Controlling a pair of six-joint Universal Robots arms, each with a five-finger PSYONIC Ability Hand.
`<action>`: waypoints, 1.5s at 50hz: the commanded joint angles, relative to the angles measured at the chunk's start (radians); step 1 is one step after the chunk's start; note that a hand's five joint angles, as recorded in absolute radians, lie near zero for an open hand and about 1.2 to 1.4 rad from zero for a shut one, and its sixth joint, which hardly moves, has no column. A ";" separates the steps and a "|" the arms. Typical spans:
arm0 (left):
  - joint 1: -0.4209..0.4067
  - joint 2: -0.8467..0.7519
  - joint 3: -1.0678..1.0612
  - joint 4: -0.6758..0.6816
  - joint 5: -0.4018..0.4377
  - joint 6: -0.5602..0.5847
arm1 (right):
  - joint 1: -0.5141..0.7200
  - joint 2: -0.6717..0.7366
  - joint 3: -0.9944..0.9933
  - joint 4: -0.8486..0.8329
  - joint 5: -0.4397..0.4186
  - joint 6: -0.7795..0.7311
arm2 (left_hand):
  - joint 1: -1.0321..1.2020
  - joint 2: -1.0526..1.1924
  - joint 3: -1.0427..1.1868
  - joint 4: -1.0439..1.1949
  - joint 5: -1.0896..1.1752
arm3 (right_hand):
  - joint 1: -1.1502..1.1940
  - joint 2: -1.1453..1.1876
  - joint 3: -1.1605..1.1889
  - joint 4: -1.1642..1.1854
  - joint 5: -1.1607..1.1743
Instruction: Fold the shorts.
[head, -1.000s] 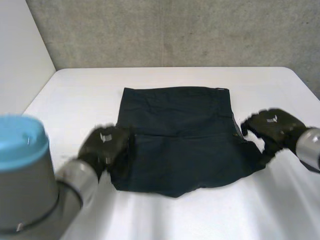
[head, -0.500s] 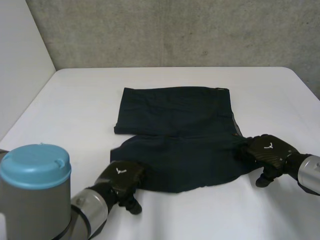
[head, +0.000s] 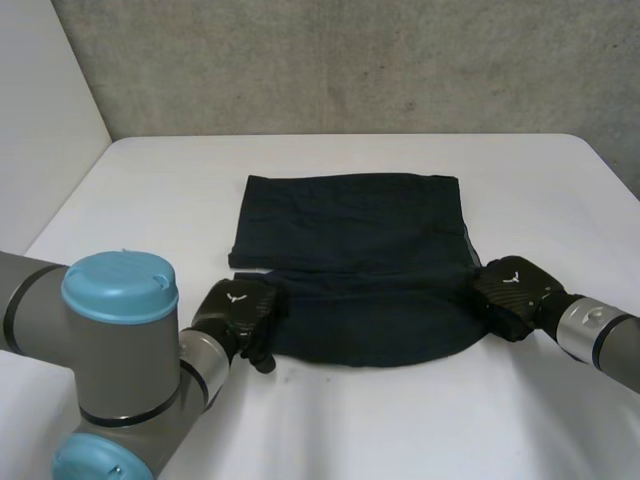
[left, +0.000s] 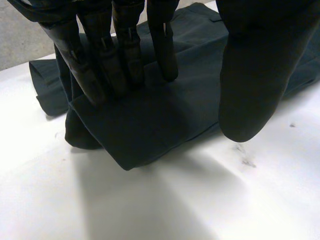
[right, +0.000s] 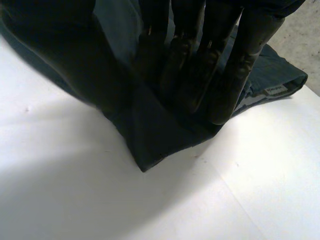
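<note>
Dark shorts (head: 350, 250) lie flat in the middle of the white table (head: 400, 430), with a fold line across them. My left hand (head: 235, 310) rests on their near left corner. In the left wrist view its straight fingers (left: 100, 65) press on the cloth (left: 150, 125), and the thumb (left: 255, 75) stands apart over bare table. My right hand (head: 510, 290) is at the near right corner. There its fingers (right: 215, 85) and thumb close on the cloth (right: 155, 140), whose tip pokes out below them.
A grey concrete wall (head: 350, 60) stands behind the table's far edge, and a white panel (head: 40, 120) at the left. Bare tabletop runs along the near side and round the shorts.
My left hand has come down onto the near left corner of the shorts. My right hand has closed on the near right corner. The near hem has shifted slightly away.
</note>
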 joint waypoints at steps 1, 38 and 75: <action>-0.002 -0.044 0.034 0.021 0.000 0.000 | 0.020 0.012 -0.015 -0.025 0.032 0.039 | 0.053 0.057 0.047 0.059 0.063 | 0.453 0.241 0.250 0.242 0.288; 0.073 0.320 -0.087 -0.456 0.013 0.212 | 0.139 -0.299 0.017 0.415 0.199 -0.032 | 0.845 0.849 0.840 0.851 0.856 | 0.453 0.241 0.250 0.242 0.288; 0.093 -0.436 0.829 -0.118 -0.073 0.471 | 0.238 0.121 -0.535 0.227 0.417 0.181 | 0.845 0.849 0.840 0.851 0.856 | 0.453 0.241 0.250 0.242 0.288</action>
